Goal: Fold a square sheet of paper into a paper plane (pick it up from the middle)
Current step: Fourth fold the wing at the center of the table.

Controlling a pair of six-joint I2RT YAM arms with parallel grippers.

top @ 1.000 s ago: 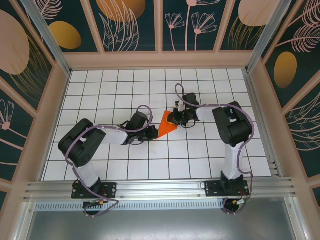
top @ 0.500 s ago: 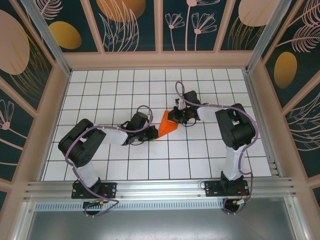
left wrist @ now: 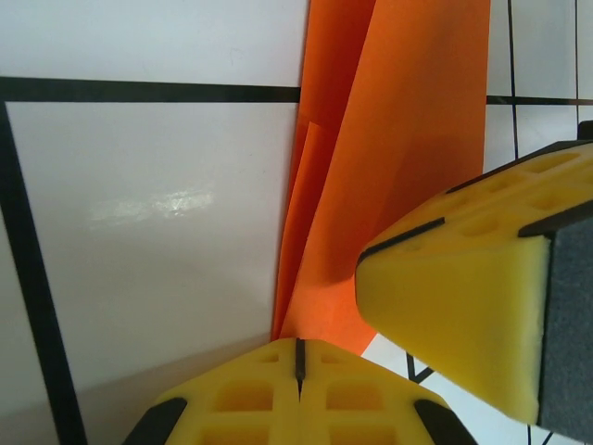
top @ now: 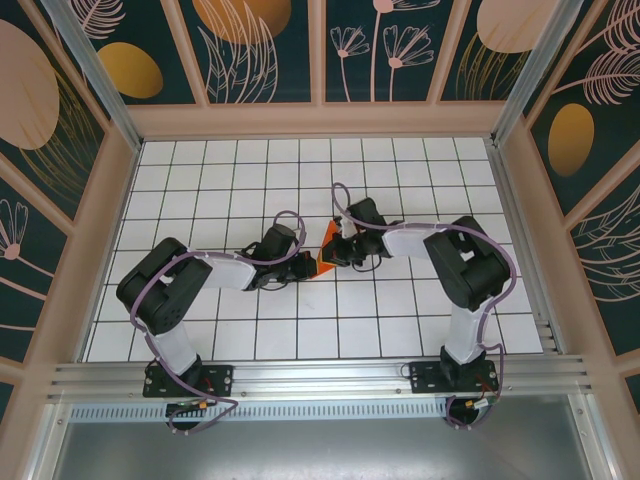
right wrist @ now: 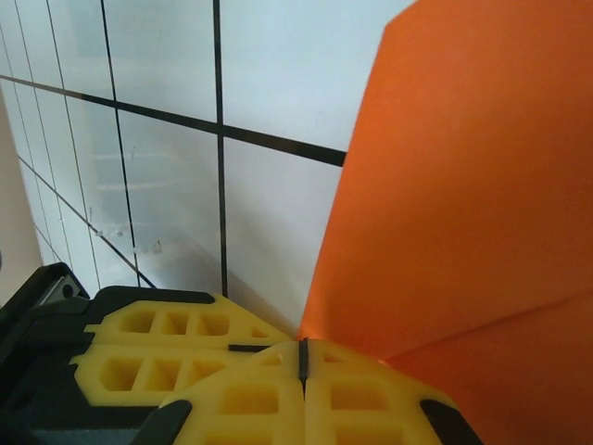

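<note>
At the near edge, a ribbed aluminium rail (top: pixel 320 378) carries both arm bases. From there the arms reach in to meet near the middle of the white, black-gridded tabletop (top: pixel 200 180), where the bright orange paper sheet (top: pixel 321 262) lies folded into a narrow pointed wedge of layered flaps.

The left end effector (top: pixel 303 266) has its yellow fingers pressed together, tips down at the wedge's near-left edge. The right end effector (top: pixel 338 250) is likewise pressed together and bears on the paper from the other side, the two nearly touching. In the wrist views each closed tip (left wrist: pixel 299 350) (right wrist: pixel 303 357) sits right at a paper edge. I cannot tell whether a layer is caught between the fingers.

This looks like creasing a fold. To do it well, one tip should pin the sheet. The other should slide along the crease with light, even pressure, low and flat, so the thin paper neither drags nor buckles on the glossy tiles.

Beyond, the grid runs to a pale wood-coloured frame (top: pixel 320 120) holding dark teal panels with botanical prints (top: pixel 260 50).
</note>
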